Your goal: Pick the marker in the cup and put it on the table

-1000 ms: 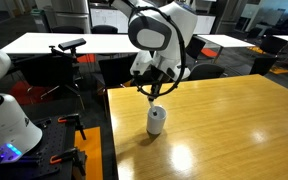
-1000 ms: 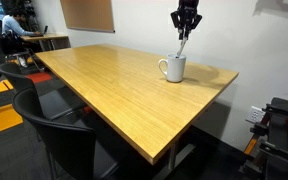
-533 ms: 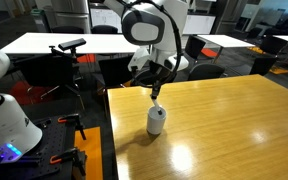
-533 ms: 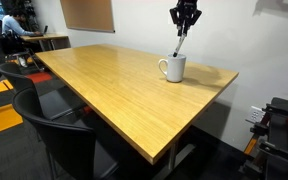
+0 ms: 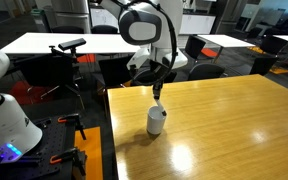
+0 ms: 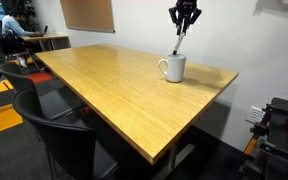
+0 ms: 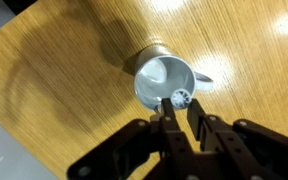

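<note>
The glossy wooden table (image 6: 104, 85) carries the white cup (image 6: 173, 68) near one edge. Directly above the cup, the gripper (image 6: 184, 23) is clamped on the white marker (image 6: 180, 42), which hangs tilted with its lower end at the cup's mouth.

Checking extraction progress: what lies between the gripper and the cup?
Only the marker, clamped in the gripper and slanting down toward the mouth of the cup, as an exterior view shows. Whether its tip clears the rim is unclear.
</note>
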